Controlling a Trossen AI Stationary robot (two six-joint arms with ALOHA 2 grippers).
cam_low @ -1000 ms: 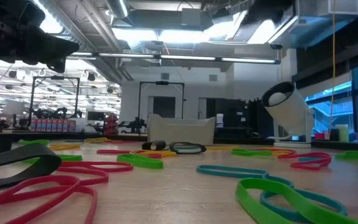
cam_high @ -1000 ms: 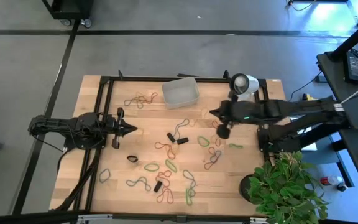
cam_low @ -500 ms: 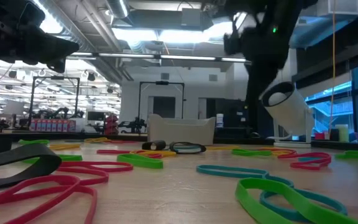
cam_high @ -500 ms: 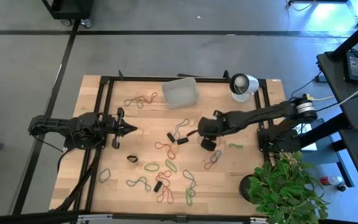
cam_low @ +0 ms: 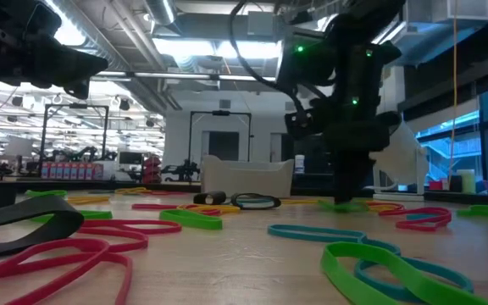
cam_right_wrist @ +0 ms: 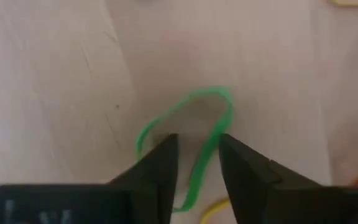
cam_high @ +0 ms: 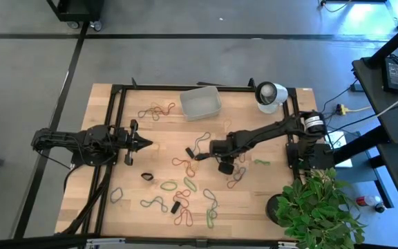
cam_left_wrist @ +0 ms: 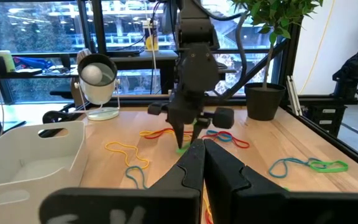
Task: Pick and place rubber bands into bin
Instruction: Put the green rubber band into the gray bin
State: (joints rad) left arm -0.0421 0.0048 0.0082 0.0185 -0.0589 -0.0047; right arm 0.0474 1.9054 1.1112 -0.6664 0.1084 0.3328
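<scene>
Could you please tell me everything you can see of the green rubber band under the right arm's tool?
The green rubber band is a thin, bright green elastic loop, bent into a narrow arch and lying flat on the pale wooden table near its middle. The right tool stands open directly over it, one strand running between the fingers, not yet pinched.

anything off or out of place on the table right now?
Nothing stands out. The rubber bands lie scattered loose over the table, as expected for picking; the bin sits upright near the far edge. The right gripper is open, down over a green band. The left gripper waits shut at the left side.
</scene>
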